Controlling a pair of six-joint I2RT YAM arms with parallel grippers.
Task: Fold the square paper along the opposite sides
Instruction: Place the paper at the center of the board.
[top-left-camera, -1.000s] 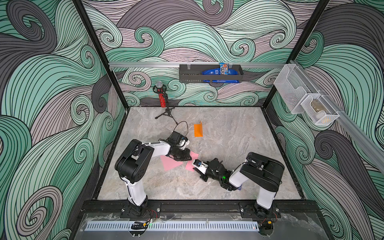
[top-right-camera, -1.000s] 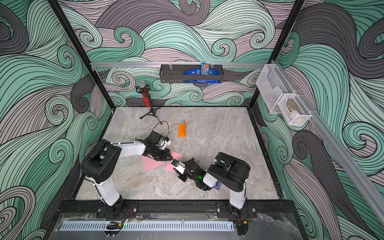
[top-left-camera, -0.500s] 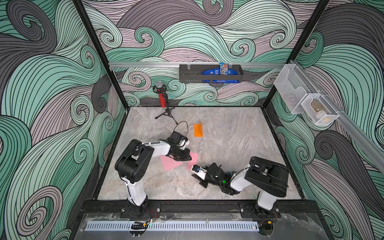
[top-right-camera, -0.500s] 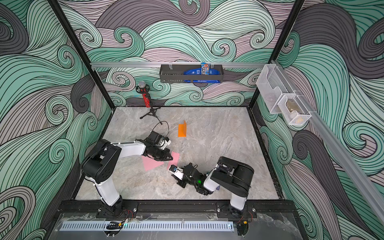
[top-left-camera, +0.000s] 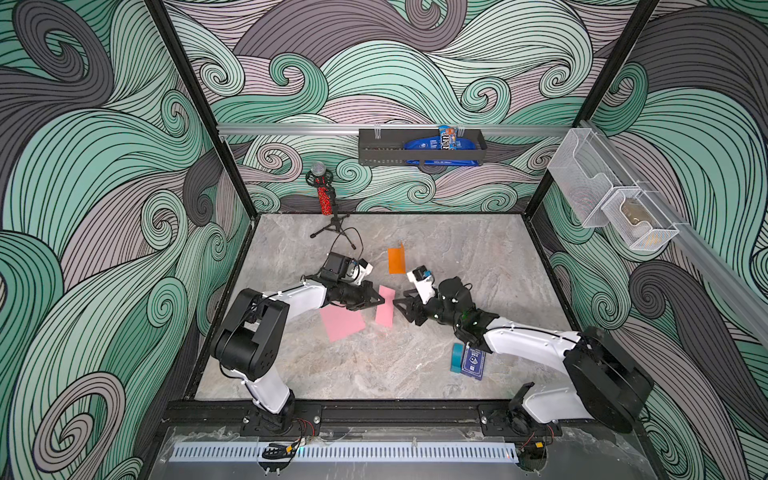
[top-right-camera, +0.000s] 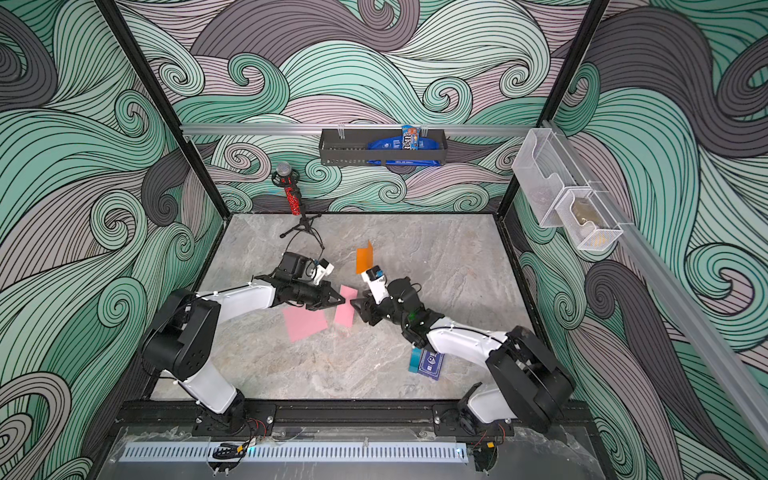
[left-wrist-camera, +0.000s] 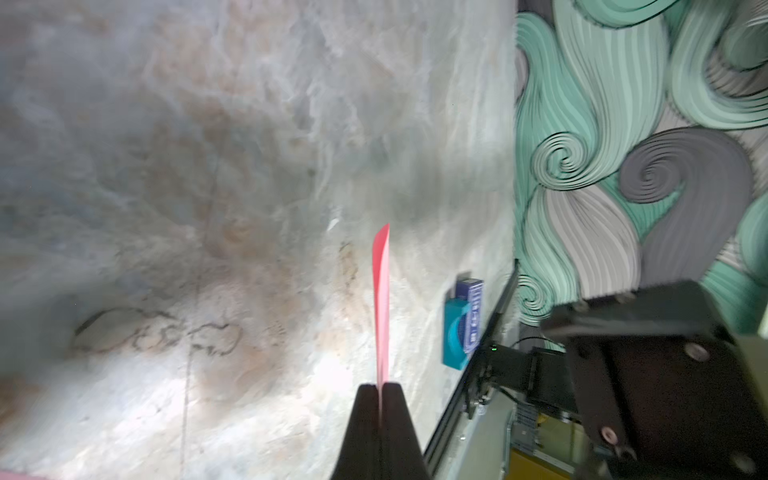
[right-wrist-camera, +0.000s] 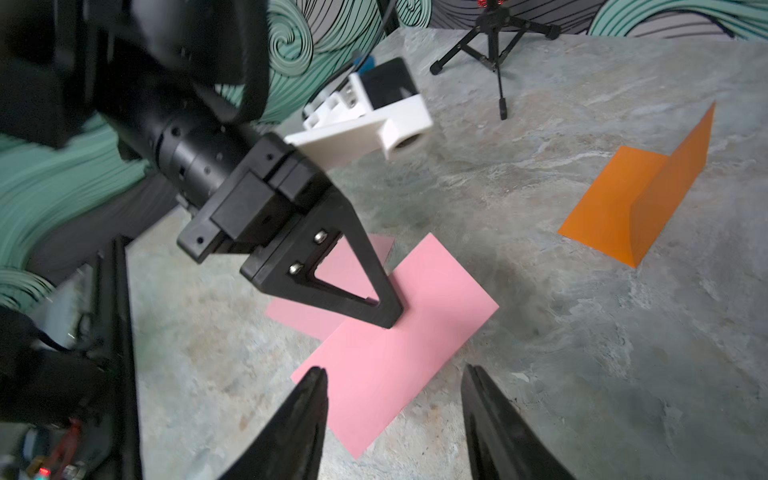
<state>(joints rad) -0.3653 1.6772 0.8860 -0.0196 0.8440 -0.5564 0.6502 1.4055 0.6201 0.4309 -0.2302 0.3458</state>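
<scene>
Centrally, the left tool is clamped on one edge of the pink paper. It holds the thin, pliant sheet edge-on between its jaws, presumably so that edge can be carried toward the opposite side. The right tool, jaws apart and empty, faces the sheet's free edge, seemingly to steady it. The paper, matte and smooth, sits low around the middle of the table. A second pink sheet lies flat just beside it, toward the left edge. An orange paper, sharply creased with one flap upright, rests nearer the back edge. A blue card box lies toward the front right corner.
</scene>
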